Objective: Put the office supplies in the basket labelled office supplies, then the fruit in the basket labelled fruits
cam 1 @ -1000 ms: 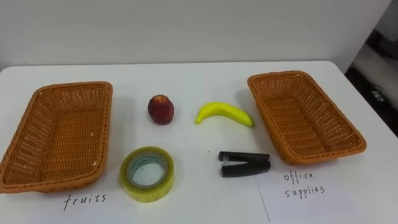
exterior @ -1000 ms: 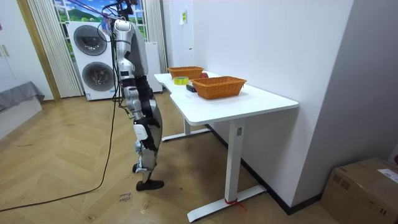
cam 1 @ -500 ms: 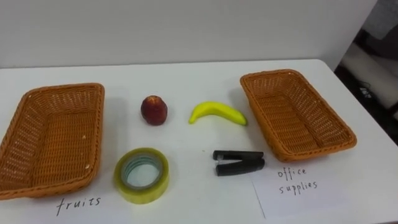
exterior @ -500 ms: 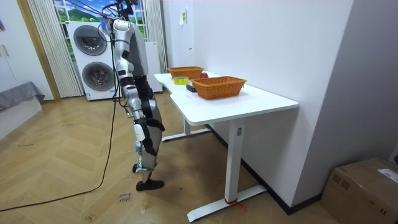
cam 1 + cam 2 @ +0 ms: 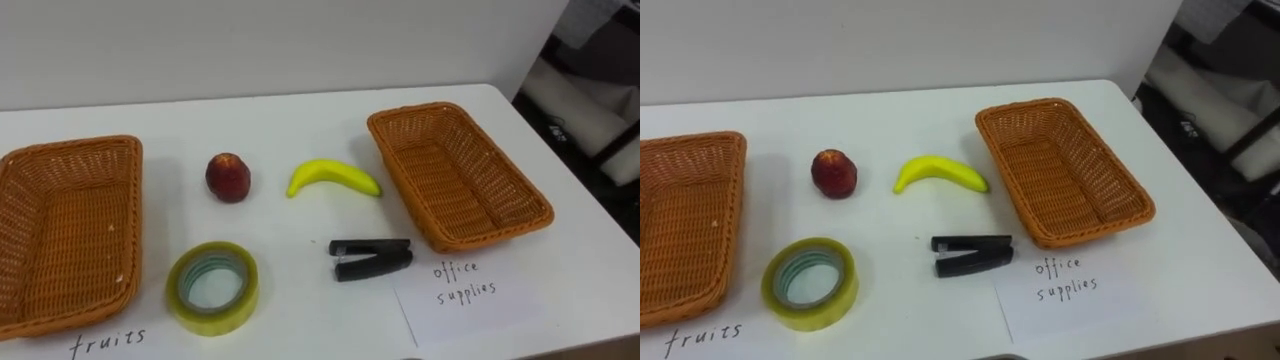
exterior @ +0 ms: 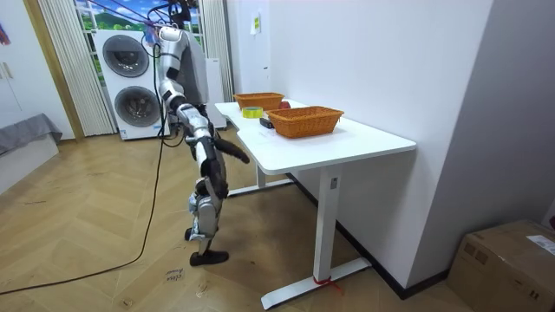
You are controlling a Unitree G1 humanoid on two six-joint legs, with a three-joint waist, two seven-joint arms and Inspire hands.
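White tabletop (image 5: pixel 300 120) fills the head camera's view, backed by a pale wall. At the left edge lies an empty wicker basket (image 5: pixel 70 148), with a handwritten "fruits" label (image 5: pixel 105 343) below it. At the right lies a second empty wicker basket (image 5: pixel 418 108), with an "office supplies" paper (image 5: pixel 465 290) just below it.

Between the baskets, all well apart, are a red fruit (image 5: pixel 228 177) and a banana (image 5: pixel 333 177) in the upper row. Nearer the bottom edge are a roll of tape (image 5: pixel 212 318), lying flat, and a black stapler (image 5: pixel 370 259).

In the room view the robot stands on a wooden floor (image 6: pixel 104 251) at the table's long edge, with stacked washing machines (image 6: pixel 130 82) behind it. Its right hand (image 6: pixel 244 159) is held forward, below the tabletop's edge. I cannot tell whether its fingers are spread or curled.
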